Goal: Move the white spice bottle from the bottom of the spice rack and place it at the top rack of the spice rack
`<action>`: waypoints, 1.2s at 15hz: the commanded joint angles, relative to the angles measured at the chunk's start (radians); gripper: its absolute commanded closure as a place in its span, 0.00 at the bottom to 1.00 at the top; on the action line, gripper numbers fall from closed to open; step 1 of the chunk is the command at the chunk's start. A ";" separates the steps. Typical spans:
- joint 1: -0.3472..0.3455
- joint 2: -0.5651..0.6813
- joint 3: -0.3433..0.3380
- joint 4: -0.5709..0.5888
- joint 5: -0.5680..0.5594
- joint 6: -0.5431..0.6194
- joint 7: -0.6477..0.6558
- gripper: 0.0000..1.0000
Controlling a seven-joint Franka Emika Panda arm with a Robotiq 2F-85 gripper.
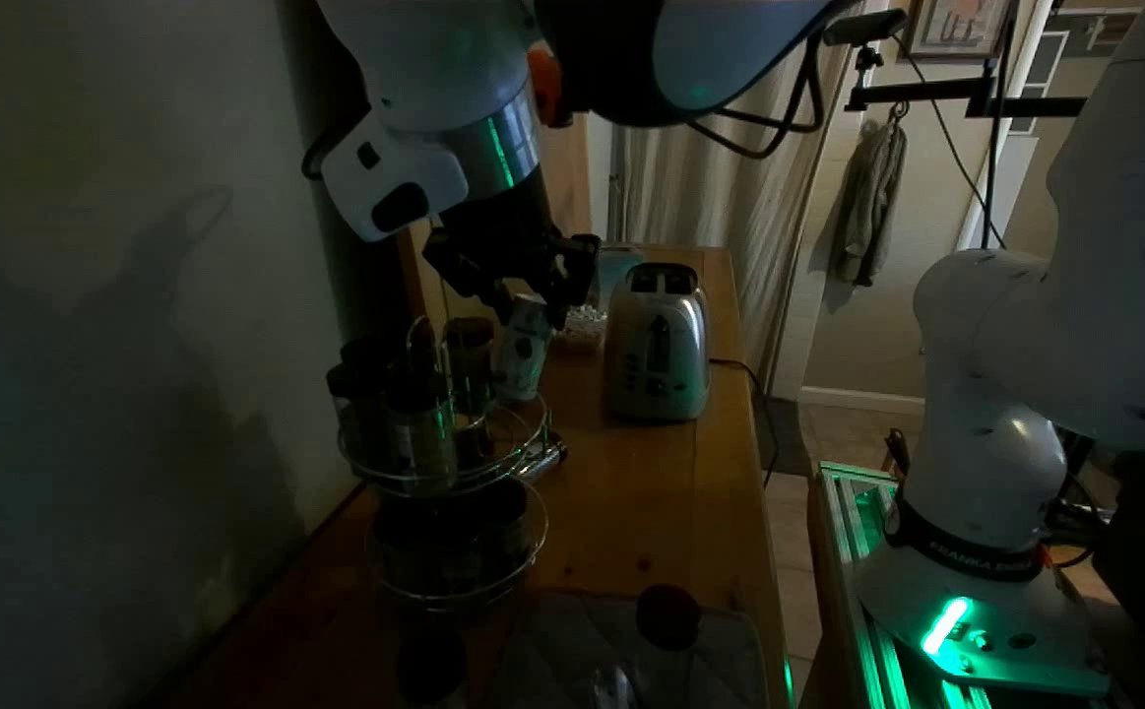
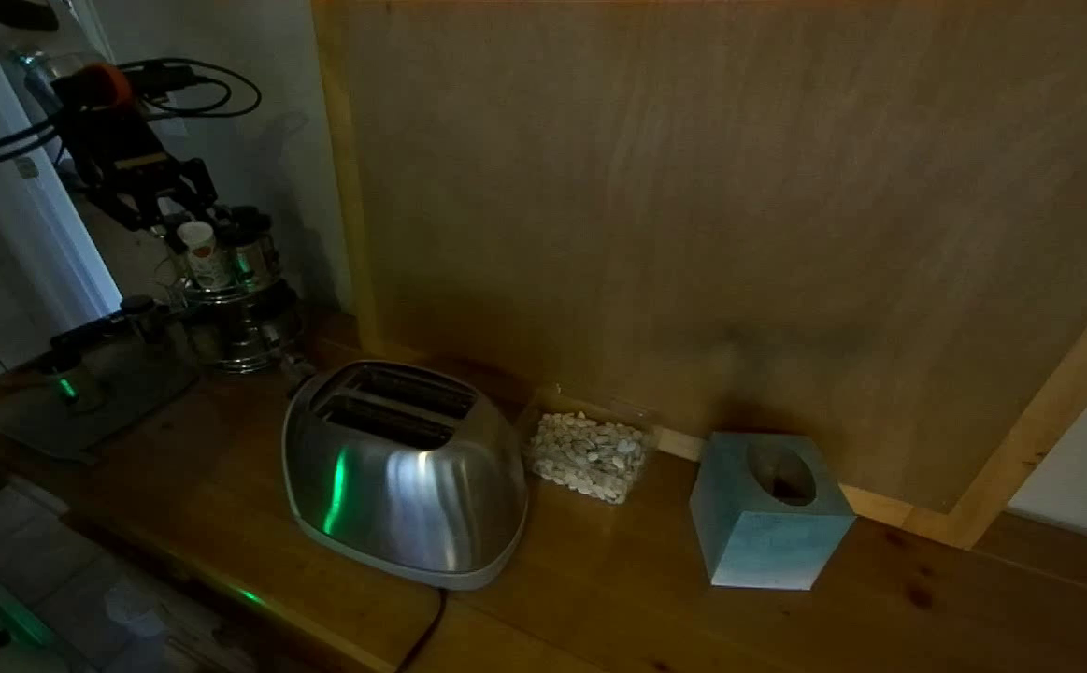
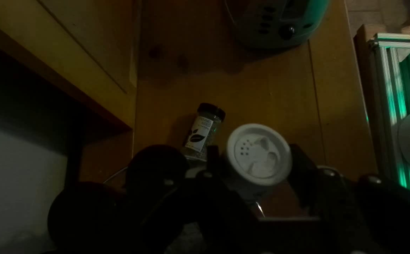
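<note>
The white spice bottle (image 1: 523, 356) hangs tilted between the fingers of my gripper (image 1: 531, 309), which is shut on it near its top. Its base is at the edge of the upper tier of the spice rack (image 1: 478, 483); whether it touches the wire I cannot tell. In an exterior view, the bottle (image 2: 205, 257) stands out pale beside dark jars on that tier, with my gripper (image 2: 180, 219) above. The wrist view shows the bottle's white shaker top (image 3: 257, 156) between both dark fingers. Its lower part is hidden there.
Dark-capped jars (image 1: 419, 423) crowd the upper tier next to the wall. A fennel seed jar (image 3: 203, 132) lies on the table beside the rack. Beyond are a toaster (image 2: 403, 486), a box of pebbles (image 2: 590, 456) and a teal block (image 2: 767, 542). Another jar (image 1: 668, 620) stands on a mat.
</note>
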 commanded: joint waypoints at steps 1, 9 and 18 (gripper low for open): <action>0.004 0.024 -0.006 0.050 0.058 -0.050 -0.001 0.76; 0.001 0.022 -0.008 0.063 0.104 -0.039 0.018 0.67; 0.024 0.139 0.036 0.093 0.087 -0.022 0.142 0.00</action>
